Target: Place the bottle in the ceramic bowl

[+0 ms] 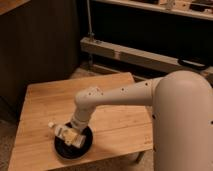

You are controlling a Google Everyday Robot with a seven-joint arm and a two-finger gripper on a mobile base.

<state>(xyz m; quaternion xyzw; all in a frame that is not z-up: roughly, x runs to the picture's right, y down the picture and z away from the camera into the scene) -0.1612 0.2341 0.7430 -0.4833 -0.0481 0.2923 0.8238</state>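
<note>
Over black glossy ceramic bowl [83, 150] on wood bench [117, 125], my pincer [73, 136] is opening around small clear plastic bottle [63, 132], cap past rim.

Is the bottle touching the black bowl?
Cannot tell. Camera view: the bottle overlaps the bowl below the gripper, but neither a gap nor contact shows plainly.

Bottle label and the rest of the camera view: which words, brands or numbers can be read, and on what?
None can be read.
The bottle has a pale label, too blurred to read.
The claw at it, over the ceramic bowl, shows no text.
</note>
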